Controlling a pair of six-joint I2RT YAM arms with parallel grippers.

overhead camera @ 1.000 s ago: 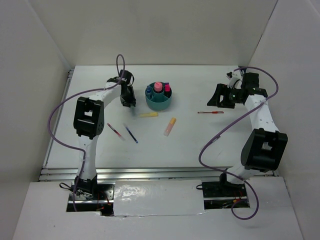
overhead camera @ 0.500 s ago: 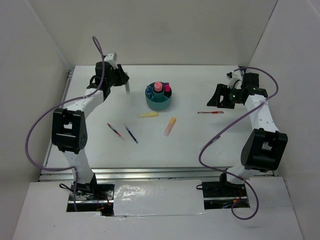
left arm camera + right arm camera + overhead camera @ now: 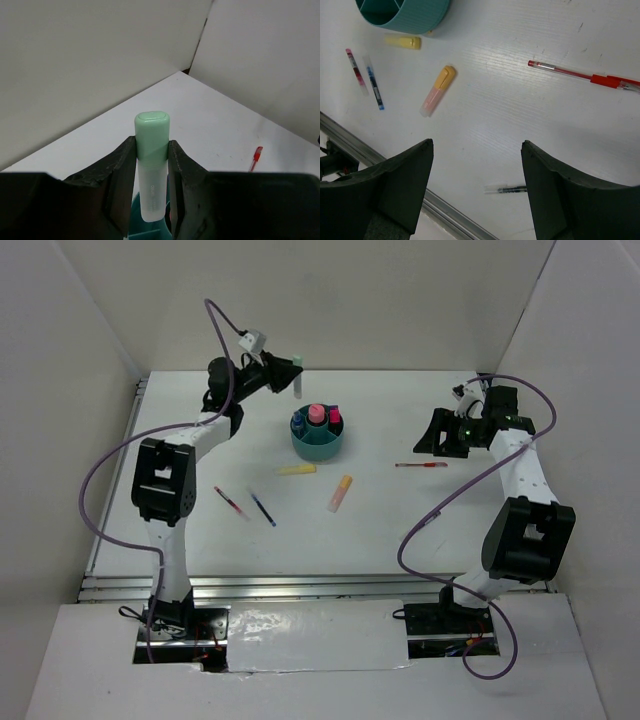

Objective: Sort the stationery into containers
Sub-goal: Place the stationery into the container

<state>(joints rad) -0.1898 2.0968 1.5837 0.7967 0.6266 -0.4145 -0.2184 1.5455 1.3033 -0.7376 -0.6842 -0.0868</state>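
Note:
My left gripper [image 3: 290,374] is shut on a green marker [image 3: 297,376] and holds it in the air just behind and left of the round teal organizer [image 3: 318,445]. In the left wrist view the marker [image 3: 151,127] stands cap-up between the fingers, with the organizer's rim [image 3: 145,233] below. A pink marker [image 3: 316,413] and a blue-capped bottle [image 3: 298,421] stand in the organizer. My right gripper [image 3: 442,437] is open and empty above the table, near a red pen [image 3: 421,465]. A black pen [image 3: 512,189] lies below it.
On the table lie a yellow marker [image 3: 297,469], an orange marker [image 3: 341,492], a blue pen [image 3: 262,507] and a short red pen [image 3: 231,503]. The right wrist view shows the red pen [image 3: 580,75] and the table's metal front edge [image 3: 445,207]. White walls enclose the table.
My left gripper has risen from the table left of the organizer and swung back and to the right, carrying the green marker. The right arm has not moved.

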